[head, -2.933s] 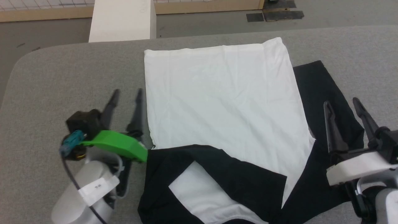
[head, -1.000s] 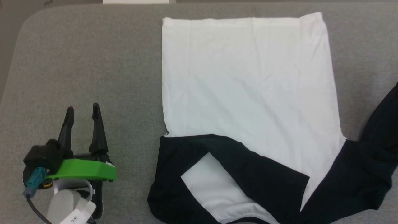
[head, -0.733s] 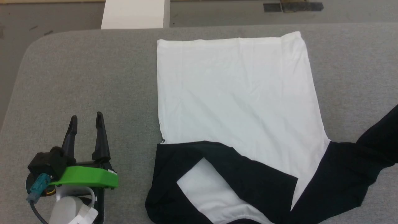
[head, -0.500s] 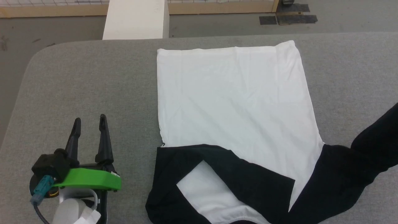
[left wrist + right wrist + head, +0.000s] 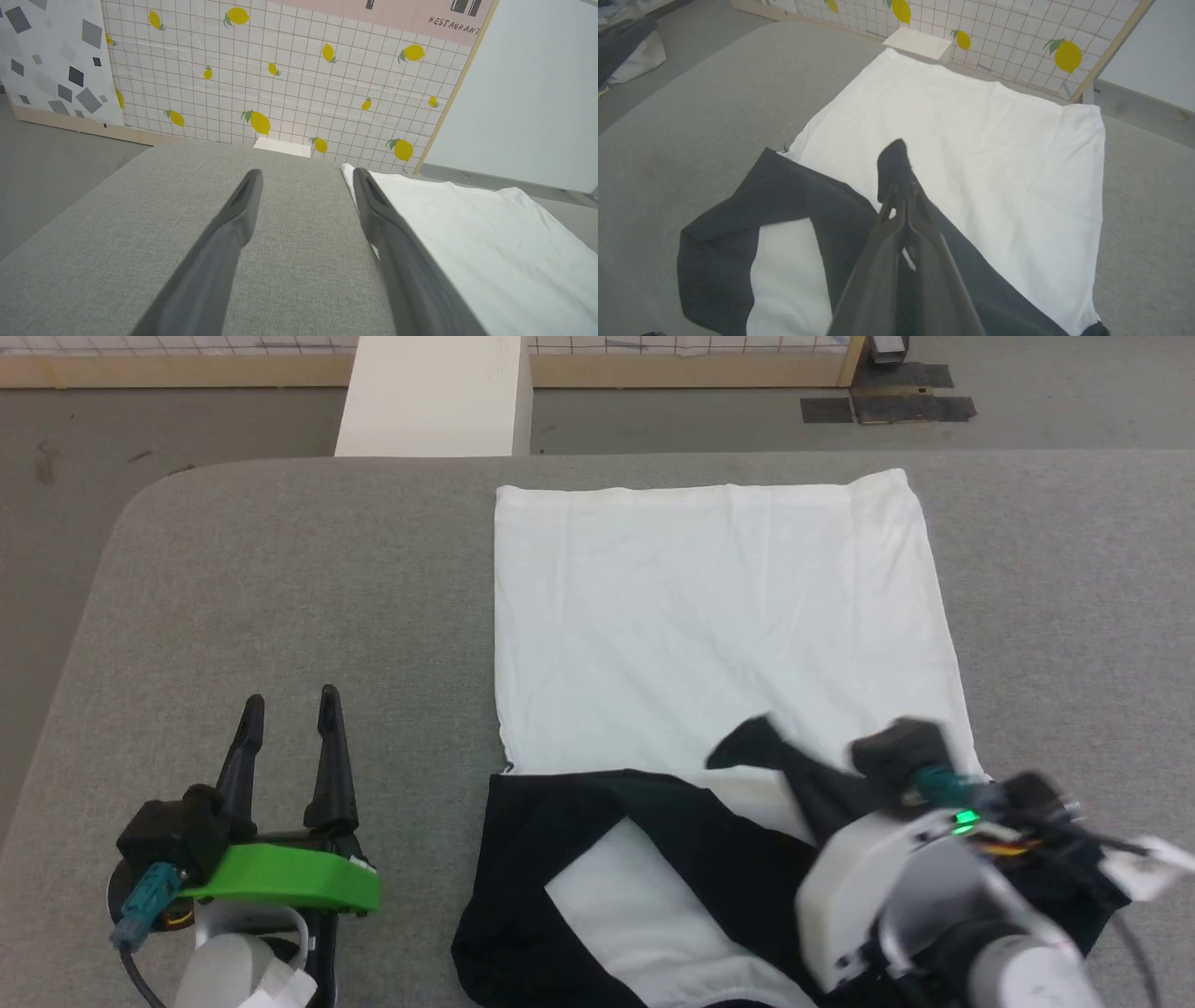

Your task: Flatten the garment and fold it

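The grey padded table carries the garment, its white body spread flat at centre. 1 black sleeve lies folded across the near white panel. The right gripper has its 2 fingers pressed together, clamped on the end of the other sleeve, held above the white body. The left gripper has its fingers apart, holding nothing, over bare table left of the garment.

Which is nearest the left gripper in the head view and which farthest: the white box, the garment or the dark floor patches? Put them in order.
From the left gripper:
1. The garment, just to its right on the table.
2. The white box, ahead, beyond the table's far edge.
3. The dark floor patches, far back on the right.
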Available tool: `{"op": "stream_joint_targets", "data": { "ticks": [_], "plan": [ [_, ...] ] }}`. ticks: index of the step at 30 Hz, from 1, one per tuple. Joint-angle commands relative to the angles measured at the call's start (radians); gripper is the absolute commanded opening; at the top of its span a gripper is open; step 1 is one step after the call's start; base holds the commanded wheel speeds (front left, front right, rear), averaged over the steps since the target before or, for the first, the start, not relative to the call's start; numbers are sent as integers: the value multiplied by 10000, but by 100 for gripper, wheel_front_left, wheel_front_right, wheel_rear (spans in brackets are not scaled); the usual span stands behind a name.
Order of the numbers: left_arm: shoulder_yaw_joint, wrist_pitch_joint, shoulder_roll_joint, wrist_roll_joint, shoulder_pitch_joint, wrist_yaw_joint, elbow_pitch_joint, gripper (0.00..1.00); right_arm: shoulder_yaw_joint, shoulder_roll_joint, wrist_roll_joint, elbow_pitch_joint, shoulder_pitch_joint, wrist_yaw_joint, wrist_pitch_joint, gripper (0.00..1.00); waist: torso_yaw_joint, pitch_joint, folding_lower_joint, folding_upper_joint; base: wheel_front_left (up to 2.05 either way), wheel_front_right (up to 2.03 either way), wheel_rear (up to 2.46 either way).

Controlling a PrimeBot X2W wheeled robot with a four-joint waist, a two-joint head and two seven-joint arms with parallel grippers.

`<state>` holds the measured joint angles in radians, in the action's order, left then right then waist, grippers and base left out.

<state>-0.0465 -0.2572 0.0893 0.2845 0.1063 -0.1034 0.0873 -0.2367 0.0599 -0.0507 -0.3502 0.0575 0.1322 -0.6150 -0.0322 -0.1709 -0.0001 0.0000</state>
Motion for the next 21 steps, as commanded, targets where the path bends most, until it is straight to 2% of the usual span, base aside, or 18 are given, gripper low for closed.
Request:
{"op": "stream_joint_targets", "data": {
  "ticks": [1, 7, 14, 15, 16, 17, 21],
  "plan": [
    [24, -45, -51, 73, -8, 23, 15, 100, -368, -41, -113, 438, -20, -15, 133, 0, -59, -32, 1, 0, 0, 0, 0],
    [88, -45, -74, 118, 75, 6, 63, 100, -1565, -76, -249, 2639, 187, -15, 438, 0, -238, -118, 1, 0, 0, 0, 0],
    [75, -45, -88, 132, 62, -11, 88, 100, -1884, -90, -368, 4535, 379, -15, 588, 0, -297, -151, 1, 0, 0, 0, 0],
    [68, -45, -88, 130, 54, -12, 91, 100, -1901, -91, -431, 4630, 413, -15, 644, 28, -287, -150, 1, 0, 0, 0, 0],
    [58, -45, -88, 127, 44, -12, 97, 100, -1931, -92, -527, 4702, 446, -15, 694, 95, -269, -140, 1, 0, 0, 0, 0],
    [52, -45, -86, 123, 37, -13, 102, 100, -1886, -93, -630, 4701, 464, -15, 752, 100, -249, -132, 1, 0, 0, 0, 0],
    [70, -45, -66, 109, 29, -25, 135, 100, -1527, -94, -954, 4133, 541, -15, 1365, 100, -159, -78, 1, 0, 0, 0, 0]
  ]
}}
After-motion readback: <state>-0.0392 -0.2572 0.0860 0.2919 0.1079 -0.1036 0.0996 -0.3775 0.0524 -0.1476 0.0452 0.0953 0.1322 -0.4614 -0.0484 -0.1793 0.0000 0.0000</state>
